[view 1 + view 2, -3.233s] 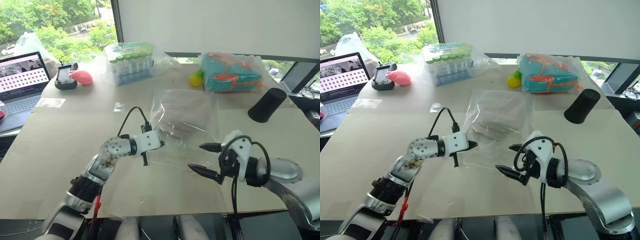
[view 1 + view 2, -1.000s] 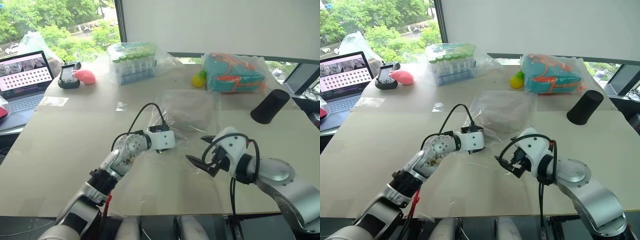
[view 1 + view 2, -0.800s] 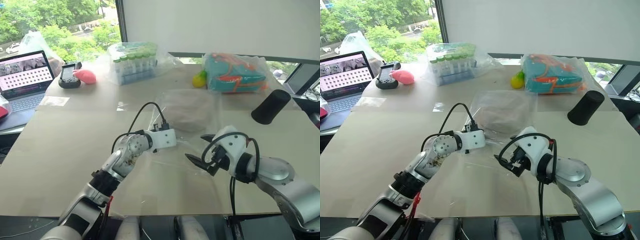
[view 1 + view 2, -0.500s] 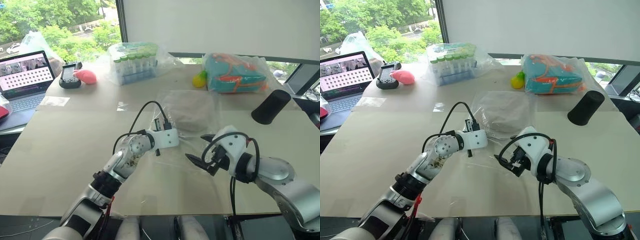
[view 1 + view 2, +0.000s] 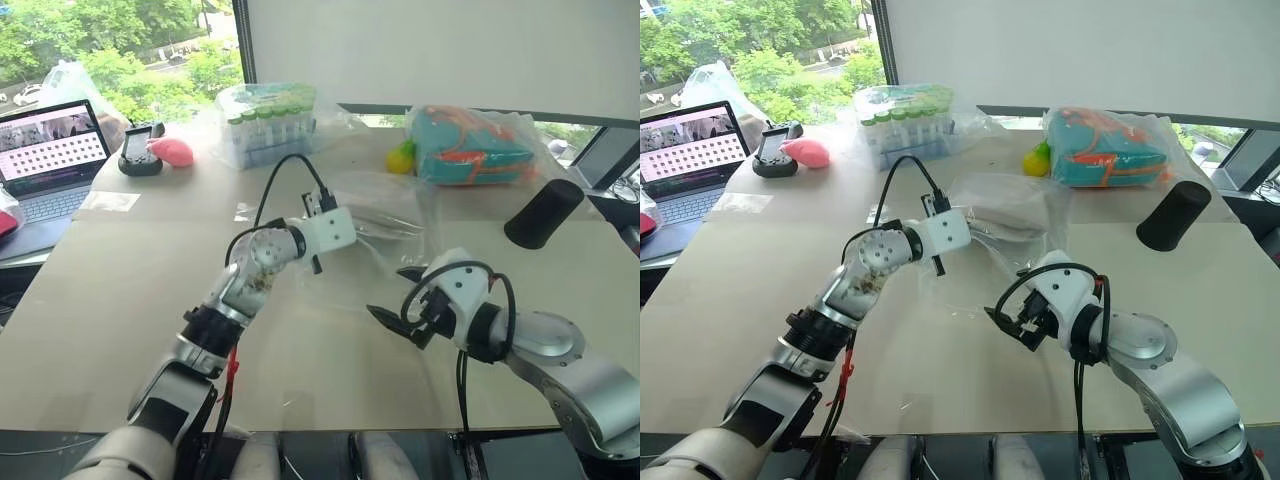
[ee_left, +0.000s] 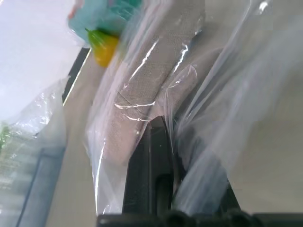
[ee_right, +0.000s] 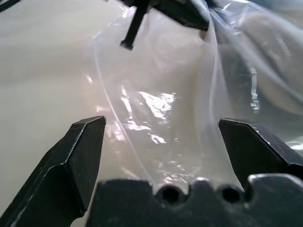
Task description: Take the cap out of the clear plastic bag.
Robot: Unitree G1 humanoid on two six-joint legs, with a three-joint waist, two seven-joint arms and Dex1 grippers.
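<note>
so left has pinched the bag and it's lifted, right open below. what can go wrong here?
1. The left gripper holds only thin film of the clear bag, which could slip or tear.
2. The cap is inside the raised part, so it may ride up with the bag rather than slide out.
3. The open right gripper sits by loose film and could grab plastic instead of the cap.

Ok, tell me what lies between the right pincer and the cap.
Only clear plastic bag film over bare table lies between the open right pincer and the cap, as the right wrist view shows.
</note>
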